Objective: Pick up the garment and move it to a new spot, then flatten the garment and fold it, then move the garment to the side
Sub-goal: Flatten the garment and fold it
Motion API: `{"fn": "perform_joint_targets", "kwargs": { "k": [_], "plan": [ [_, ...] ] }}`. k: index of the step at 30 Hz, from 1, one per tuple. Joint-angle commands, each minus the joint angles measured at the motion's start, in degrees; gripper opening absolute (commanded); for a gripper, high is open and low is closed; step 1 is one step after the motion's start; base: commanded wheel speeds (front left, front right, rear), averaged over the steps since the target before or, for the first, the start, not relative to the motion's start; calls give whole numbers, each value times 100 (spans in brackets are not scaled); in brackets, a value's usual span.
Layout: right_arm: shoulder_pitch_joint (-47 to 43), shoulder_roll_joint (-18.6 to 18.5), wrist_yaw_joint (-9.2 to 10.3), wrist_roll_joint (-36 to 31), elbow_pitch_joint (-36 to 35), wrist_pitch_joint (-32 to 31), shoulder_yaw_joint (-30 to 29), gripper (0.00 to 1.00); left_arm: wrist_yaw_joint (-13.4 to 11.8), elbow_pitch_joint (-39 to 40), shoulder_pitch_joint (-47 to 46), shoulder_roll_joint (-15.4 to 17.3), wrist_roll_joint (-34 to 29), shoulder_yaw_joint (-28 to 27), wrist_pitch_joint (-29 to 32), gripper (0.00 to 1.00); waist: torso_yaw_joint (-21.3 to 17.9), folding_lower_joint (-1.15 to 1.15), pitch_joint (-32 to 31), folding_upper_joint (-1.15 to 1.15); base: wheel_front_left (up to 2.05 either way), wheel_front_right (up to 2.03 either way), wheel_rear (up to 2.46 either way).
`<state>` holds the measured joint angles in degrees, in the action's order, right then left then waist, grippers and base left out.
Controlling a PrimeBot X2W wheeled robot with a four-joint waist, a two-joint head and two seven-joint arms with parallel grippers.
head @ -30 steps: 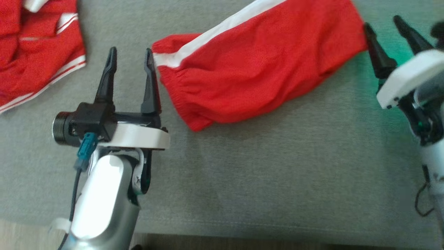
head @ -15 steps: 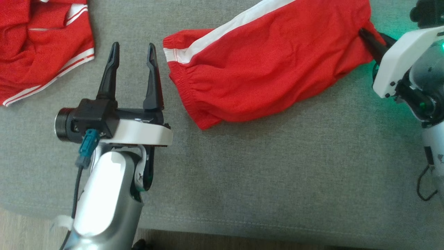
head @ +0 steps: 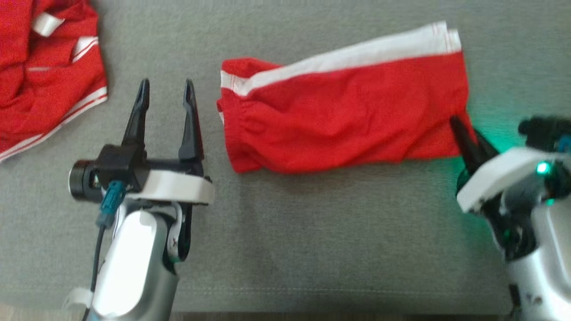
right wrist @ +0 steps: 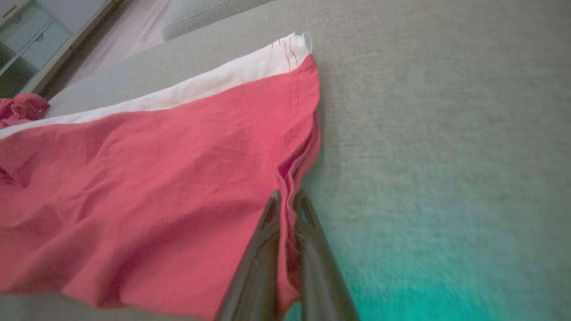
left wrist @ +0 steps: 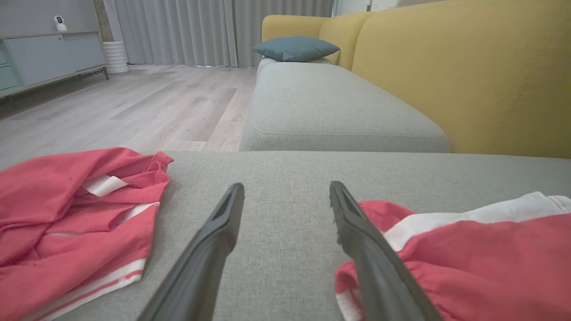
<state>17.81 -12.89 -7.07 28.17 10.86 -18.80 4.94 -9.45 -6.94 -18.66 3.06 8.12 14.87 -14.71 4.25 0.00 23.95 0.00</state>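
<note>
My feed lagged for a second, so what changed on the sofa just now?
The right tool, open beside the garment a second ago, closed on its lower right corner and dragged that end toward the robot. The left tool stays open beside the waistband, holding nothing; the other red clothes at left lie as before.

Bare grey seat cushion [head: 312, 232] wide open along near edge. My left gripper [head: 166, 84]: clear lane straight ahead, garment [head: 343, 120] just right, red heap [head: 44, 80] further left. Yellow backrest [left wrist: 468, 80] walls far side.
</note>
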Motion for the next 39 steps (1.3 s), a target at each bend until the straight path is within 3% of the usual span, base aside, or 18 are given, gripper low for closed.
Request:
{"fn": "perform_joint_targets", "kwargs": {
  "k": [1, 9, 17, 21, 26, 31, 39],
  "plan": [
    [-86, 31, -42, -47, -248, 96, 23, 0, 26, 161, 15, 101, -72, -215, -29, 100, -135, 0, -143, 0, 0, 0, 0],
    [-894, 541, -42, -213, -385, 264, -486, 0, 67, 69, 308, 128, -57, -266, -29, 100, -314, 0, -480, 0, 0, 0, 0],
    [-868, 477, -42, -428, -686, 83, -469, 0, 114, -29, 404, 107, -22, -211, -29, 100, -267, 0, -732, 0, 0, 0, 0],
    [-457, 344, -42, -587, -1125, -173, 155, 0, 122, -69, 445, 87, 13, -183, -29, 100, -197, 0, -910, 0, 0, 0, 0],
    [164, 409, -42, -534, -1287, -454, 1354, 0, 122, -87, 479, 63, 44, -152, -29, 100, -46, 0, -1050, 0, 0, 0, 0],
    [495, 654, -42, -313, -1037, -458, 2208, 0, 114, -70, 500, 44, 68, -117, -29, 100, 107, 0, -1055, 0, 0, 0, 0],
    [658, 924, -42, 108, -17, -236, 3215, 0, 71, -77, 521, 18, 97, -101, -29, 100, 286, 0, -944, 0, 0, 0, 0]
  ]
}}
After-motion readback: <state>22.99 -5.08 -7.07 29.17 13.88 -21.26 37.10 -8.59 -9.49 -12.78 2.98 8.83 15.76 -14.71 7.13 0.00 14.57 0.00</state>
